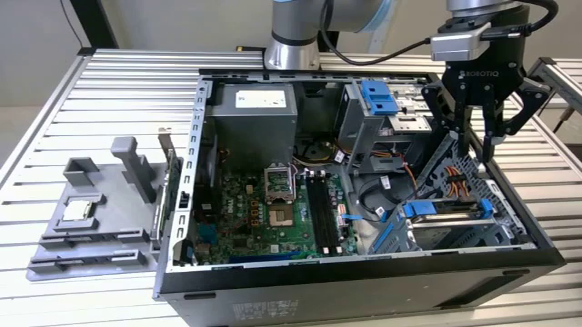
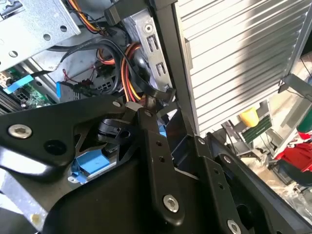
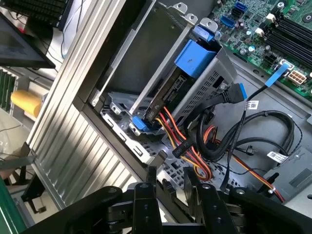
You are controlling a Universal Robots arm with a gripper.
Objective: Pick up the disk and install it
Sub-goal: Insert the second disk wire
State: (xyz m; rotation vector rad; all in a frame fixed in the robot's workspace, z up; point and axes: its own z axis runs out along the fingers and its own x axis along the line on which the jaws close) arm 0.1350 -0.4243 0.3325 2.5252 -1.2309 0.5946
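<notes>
Black two-fingered gripper [image 1: 479, 146] hangs over the far right corner of the open black computer case [image 1: 364, 286] in the exterior view, its fingers spread apart and holding nothing, their tips dipping just inside the case wall. Below and nearer the camera, the disk [image 1: 446, 212], a flat silver-grey drive framed by a blue plastic rail bracket, sits in the metal drive cage at the case's lower right. In the first wrist view the disk [image 3: 168, 95] lies edge-on in that cage, with red, yellow and orange power cables [image 3: 187, 146] plugged beside it. A green motherboard [image 1: 264, 218] covers the left part of the case's floor. On the ribbed metal surface [image 1: 91, 88], at the exterior view's left, stands a grey plastic fixture tray [image 1: 91, 225].
</notes>
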